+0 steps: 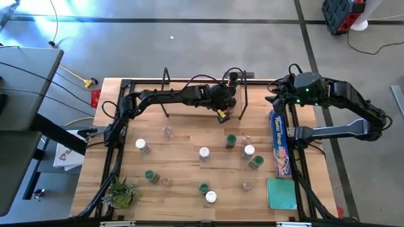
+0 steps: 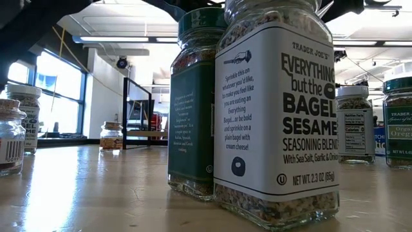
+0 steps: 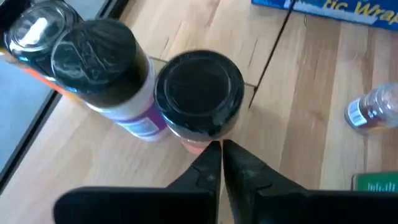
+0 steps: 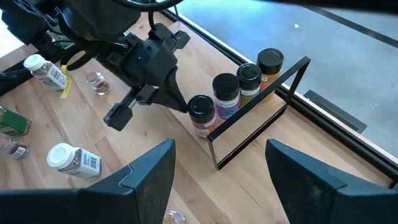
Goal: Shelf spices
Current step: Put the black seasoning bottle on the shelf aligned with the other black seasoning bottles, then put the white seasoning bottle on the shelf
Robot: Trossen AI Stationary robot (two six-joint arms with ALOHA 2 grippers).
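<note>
High view: left end effector over shelf; jars scattered on surface.
Left wrist: clenched, empty, beside black-lidded jar. Withdraw straight to avoid a nudge.
Right wrist: right end effector spread, waiting.

Up close, right of centre: Trader Joe's Everything but the Bagel Sesame seasoning jar, upright on the wooden surface. Just behind it to the left, a green-labelled spice jar with a dark green lid, also upright. Far left: white-lidded jar and a partly cropped clear jar. Small jar farther back, near a black wire shelf frame. Right: white-labelled jar, then a green-labelled jar at the edge. Windows and ceiling lights behind.
</note>
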